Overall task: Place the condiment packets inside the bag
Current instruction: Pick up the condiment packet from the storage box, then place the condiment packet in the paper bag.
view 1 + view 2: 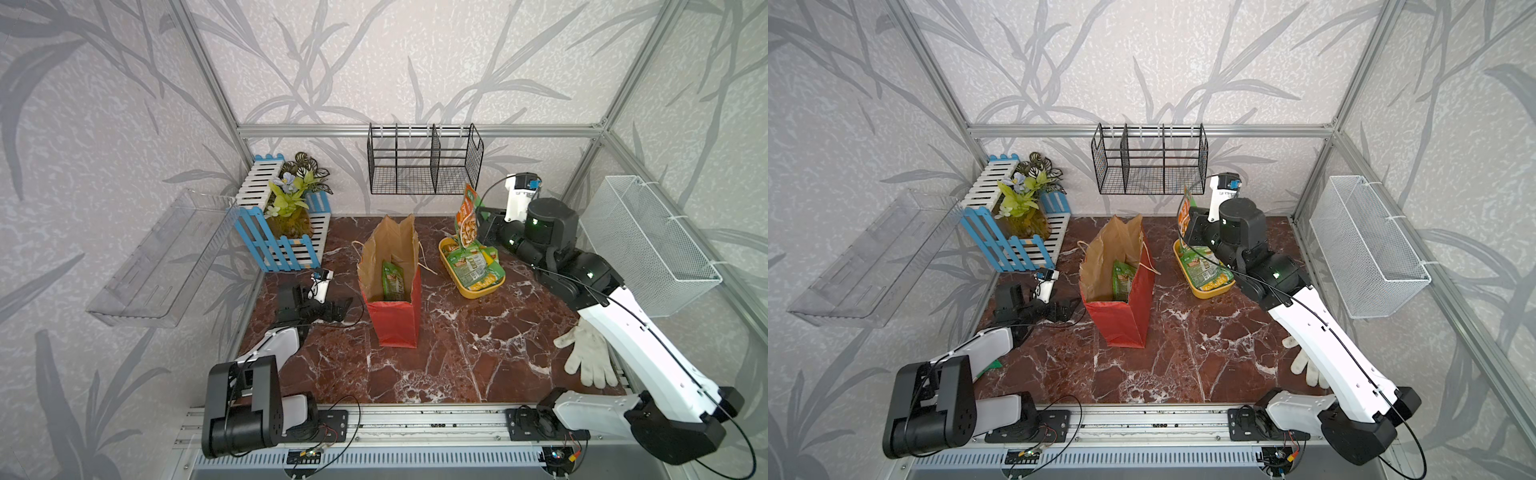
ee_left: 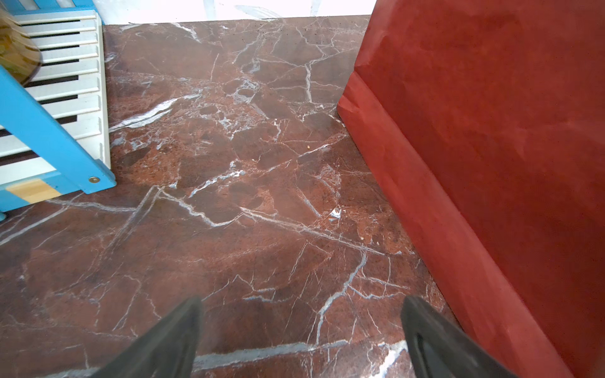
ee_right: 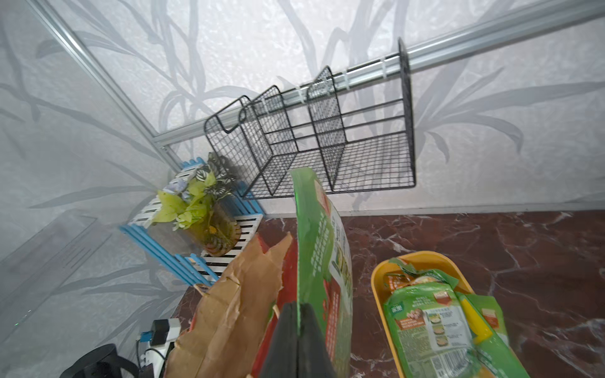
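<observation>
Gripping one green condiment packet by its lower edge, the right hand is pinched fully shut and holds the sachet upright above the yellow tray. In a top view the tray sits at about two o'clock on the marble tabletop, with more packets heaped in it. The red bag stands at the centre, mouth open, just beside the tray at its nine o'clock; one packet is already inside, leaning upright. The left hand rests low at the bag's nine o'clock, spread wide and holding nothing.

To do this step well, the right arm would likely carry the packet across at its present height, clear of the bag's torn brown rim, then lower it narrow edge first into the middle of the opening before letting go, so the light bag does not tip.
</observation>
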Available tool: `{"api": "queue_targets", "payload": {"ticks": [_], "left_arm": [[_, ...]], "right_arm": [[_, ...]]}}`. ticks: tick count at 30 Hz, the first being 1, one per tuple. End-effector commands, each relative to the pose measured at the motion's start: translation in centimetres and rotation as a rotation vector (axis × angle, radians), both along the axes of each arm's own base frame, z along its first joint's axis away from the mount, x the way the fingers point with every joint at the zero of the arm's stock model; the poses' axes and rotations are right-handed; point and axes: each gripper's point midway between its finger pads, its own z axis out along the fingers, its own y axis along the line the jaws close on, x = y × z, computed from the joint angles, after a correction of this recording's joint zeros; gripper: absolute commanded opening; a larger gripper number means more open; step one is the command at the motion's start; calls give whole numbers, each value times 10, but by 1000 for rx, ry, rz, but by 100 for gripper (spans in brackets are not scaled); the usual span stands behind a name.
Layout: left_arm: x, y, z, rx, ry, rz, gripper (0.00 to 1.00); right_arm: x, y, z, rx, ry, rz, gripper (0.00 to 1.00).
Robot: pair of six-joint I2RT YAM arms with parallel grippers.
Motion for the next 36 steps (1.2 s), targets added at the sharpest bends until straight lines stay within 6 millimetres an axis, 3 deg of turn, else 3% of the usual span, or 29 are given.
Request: {"api": "queue_targets", "payload": {"ticks": [1, 5, 9, 14, 20, 22, 25, 27, 33, 36], "left_arm": [[2, 1, 8, 5, -29, -7, 99], [3, 1, 8, 6, -28, -6, 99], [2, 0, 9, 2, -28, -11, 99], [1, 0, 9, 2, -31, -15, 99], [1, -1, 8, 4, -29, -17, 99], [2, -1, 9, 4, -33, -16, 99], [2, -1, 9, 4, -33, -18, 99], [2, 0, 9, 5, -33, -16, 99], [1, -1, 9, 5, -33, -18, 99], [1, -1, 9, 5, -35, -20, 99]], "right_arm": [[-3, 25, 16, -18, -46, 40, 0], [-2, 63, 16, -51, -48, 107, 0], [5, 99, 2, -82, -19, 165, 0], [11, 124, -16, -118, 21, 206, 0], [15, 137, -32, -143, 52, 227, 0], [16, 139, -33, -147, 57, 234, 1], [15, 140, -30, -152, 61, 246, 28], [13, 138, -27, -154, 58, 245, 39], [5, 107, -11, -161, 13, 169, 44], [5, 80, -17, -172, 21, 107, 45]]}}
